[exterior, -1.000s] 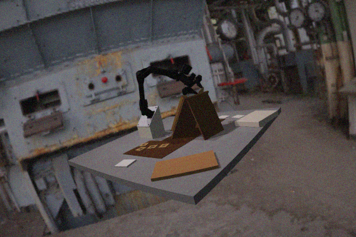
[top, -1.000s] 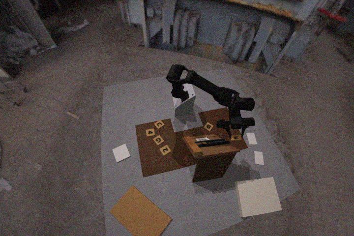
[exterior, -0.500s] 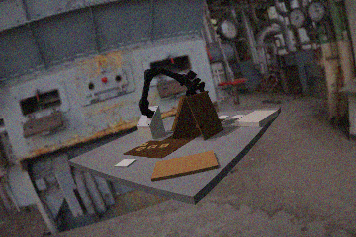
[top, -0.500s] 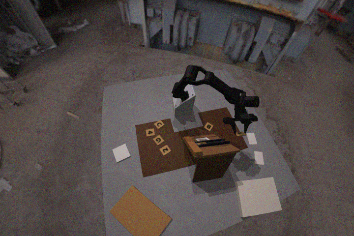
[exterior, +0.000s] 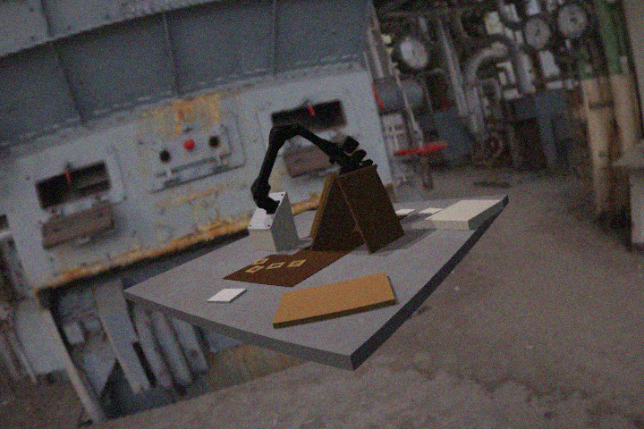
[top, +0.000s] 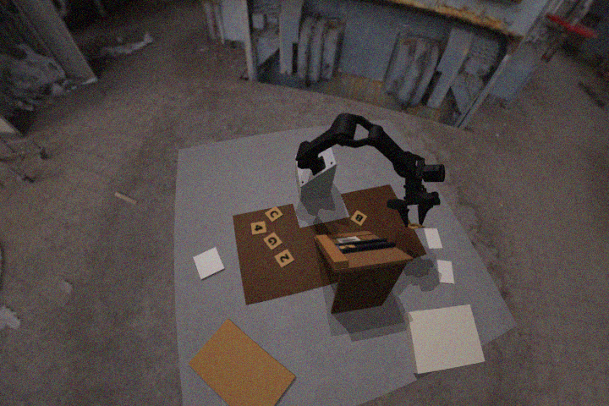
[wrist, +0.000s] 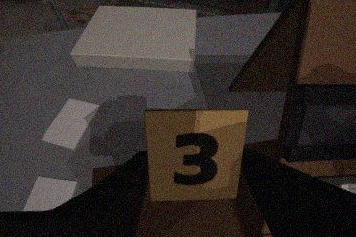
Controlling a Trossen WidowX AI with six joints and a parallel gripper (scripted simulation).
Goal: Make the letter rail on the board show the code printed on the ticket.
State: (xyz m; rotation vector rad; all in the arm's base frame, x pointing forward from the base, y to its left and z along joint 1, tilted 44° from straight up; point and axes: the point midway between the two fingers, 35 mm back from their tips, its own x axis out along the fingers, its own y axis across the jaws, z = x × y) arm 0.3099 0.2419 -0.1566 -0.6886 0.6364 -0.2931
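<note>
My gripper (top: 414, 223) (wrist: 197, 157) is shut on the 3 tile (wrist: 161, 170), held upright between the fingertips, beyond the right end of the leaning board (top: 377, 258) (exterior: 378, 217). The dark rail (top: 368, 245) runs across the board; its near end shows right of the tile in the wrist view. Something tan sits at the rail's left end, too small to read. A white ticket (top: 347, 239) lies above the rail, its print unreadable. Loose tiles C (top: 273, 213), 4 (top: 258, 227), G (top: 272, 240), Z or N (top: 283, 258) and B (top: 359, 217) lie on the brown mat (top: 252, 282).
White cards (top: 208, 262) (top: 432, 238) (top: 445, 271) lie on the grey counter (top: 309, 359). A cream block (top: 447, 338) (exterior: 457, 214) (wrist: 136, 35) is at the front right. An orange slab (top: 243, 366) (exterior: 335, 298) is at the front left. The arm's white base (top: 317, 189) stands behind the board.
</note>
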